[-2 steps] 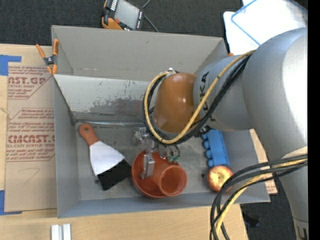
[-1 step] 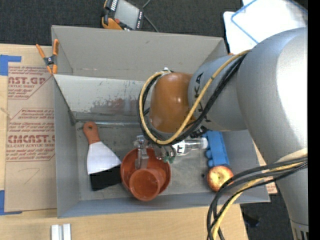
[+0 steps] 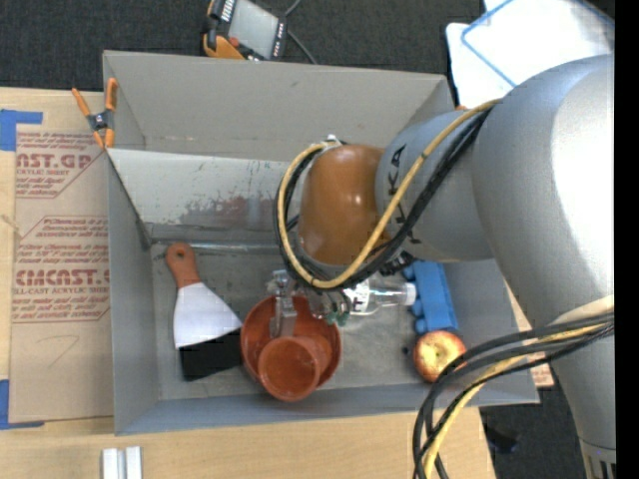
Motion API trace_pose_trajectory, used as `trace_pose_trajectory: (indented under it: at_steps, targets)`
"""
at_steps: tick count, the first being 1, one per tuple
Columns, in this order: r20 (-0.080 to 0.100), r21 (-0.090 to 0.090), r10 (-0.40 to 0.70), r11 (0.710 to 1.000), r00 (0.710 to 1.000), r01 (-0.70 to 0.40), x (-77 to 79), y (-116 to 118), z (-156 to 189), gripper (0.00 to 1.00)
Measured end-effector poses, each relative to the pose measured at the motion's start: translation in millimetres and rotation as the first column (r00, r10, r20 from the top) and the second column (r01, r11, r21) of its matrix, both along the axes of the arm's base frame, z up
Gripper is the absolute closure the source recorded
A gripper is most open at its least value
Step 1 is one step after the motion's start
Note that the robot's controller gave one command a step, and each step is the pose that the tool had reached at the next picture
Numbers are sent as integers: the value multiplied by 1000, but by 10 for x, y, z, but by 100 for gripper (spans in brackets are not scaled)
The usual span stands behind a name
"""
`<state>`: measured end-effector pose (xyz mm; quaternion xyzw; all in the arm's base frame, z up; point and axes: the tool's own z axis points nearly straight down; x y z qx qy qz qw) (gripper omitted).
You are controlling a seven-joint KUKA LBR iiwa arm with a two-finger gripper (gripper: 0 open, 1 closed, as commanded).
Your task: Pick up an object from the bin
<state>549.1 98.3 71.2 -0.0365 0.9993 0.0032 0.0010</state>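
We are looking down into a grey metal bin (image 3: pixel 135 297) and counting six loose things on its floor, one of each kind, a rust-red bowl among them. The gripper (image 3: pixel 286 305) is hanging at the far rim of a rust-red cup (image 3: pixel 292 359), which is sitting by the near wall, about midway along it. We cannot tell whether the cup is standing upright or tilting. We also cannot tell whether the claw is open, closed or gripping the cup, because the orange cover (image 3: pixel 334 203) and its cables are hiding most of it. Just left of the cup, a brush (image 3: pixel 205 319) with an orange handle, white middle and black end is lying. Right of the gripper, a clear item (image 3: pixel 384 295) is partly showing, but we cannot make out its kind. Next to it a blue block (image 3: pixel 431 297) is lying, its far end cut off by the arm (image 3: pixel 519 168). One red-and-yellow apple (image 3: pixel 437 354) is resting at the near right.
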Motion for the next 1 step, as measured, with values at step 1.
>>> trace_pose_trajectory:
  at_steps: [1]
  targets:
    - [-4, 0, 0, 1000, 1000, 0, -9, 1, 36, 100]
